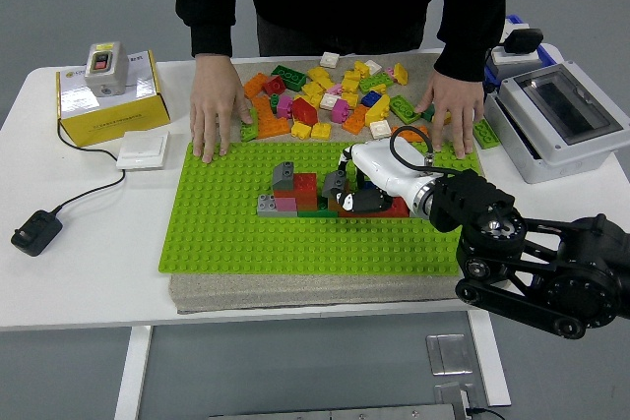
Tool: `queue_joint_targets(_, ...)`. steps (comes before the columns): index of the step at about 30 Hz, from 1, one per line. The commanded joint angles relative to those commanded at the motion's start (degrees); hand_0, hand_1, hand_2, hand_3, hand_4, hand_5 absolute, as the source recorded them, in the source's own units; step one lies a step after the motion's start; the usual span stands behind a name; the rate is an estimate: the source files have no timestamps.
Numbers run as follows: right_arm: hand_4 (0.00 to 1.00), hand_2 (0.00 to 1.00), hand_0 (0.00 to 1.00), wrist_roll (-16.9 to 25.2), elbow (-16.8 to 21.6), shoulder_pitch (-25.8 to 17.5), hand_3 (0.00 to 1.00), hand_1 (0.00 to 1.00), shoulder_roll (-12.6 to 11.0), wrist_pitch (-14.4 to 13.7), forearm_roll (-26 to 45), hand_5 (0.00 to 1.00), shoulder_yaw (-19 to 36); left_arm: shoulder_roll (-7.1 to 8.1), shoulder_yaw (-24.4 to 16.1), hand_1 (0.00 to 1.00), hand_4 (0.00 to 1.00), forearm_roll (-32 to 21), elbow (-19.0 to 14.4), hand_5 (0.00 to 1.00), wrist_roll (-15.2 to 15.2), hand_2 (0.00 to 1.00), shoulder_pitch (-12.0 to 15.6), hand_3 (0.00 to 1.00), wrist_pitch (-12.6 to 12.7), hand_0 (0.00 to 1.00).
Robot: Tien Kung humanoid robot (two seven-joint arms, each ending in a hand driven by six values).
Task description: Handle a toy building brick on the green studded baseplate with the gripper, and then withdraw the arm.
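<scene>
We find the right hand (346, 187) on the green baseplate (226, 233), fingers curled against the small brick stack (300, 194); we cannot tell whether it grips. A person's hands (219, 115) press the baseplate's far edge.

The right robot hand (346, 184) reaches in over the green studded baseplate (226, 228), its fingers curled at the small brick build (300, 194). A person at the far side presses both hands on the baseplate's far edge, one (219, 117) at the left, the other (453, 113) at the right, beside loose bricks (325, 95).
</scene>
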Motion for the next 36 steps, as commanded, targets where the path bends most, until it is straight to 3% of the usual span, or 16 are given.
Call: queue_joint_targets(36, 0.588, 0.404, 0.069, 1.3, -0.6, 1.6, 0.558, 0.117, -1.4, -0.5, 0.6, 0.628, -2.2, 0.11, 0.6, 0.650, 0.273, -2.3, 0.0, 0.635, -3.3, 0.611, -0.1, 0.653, 1.3, 0.687)
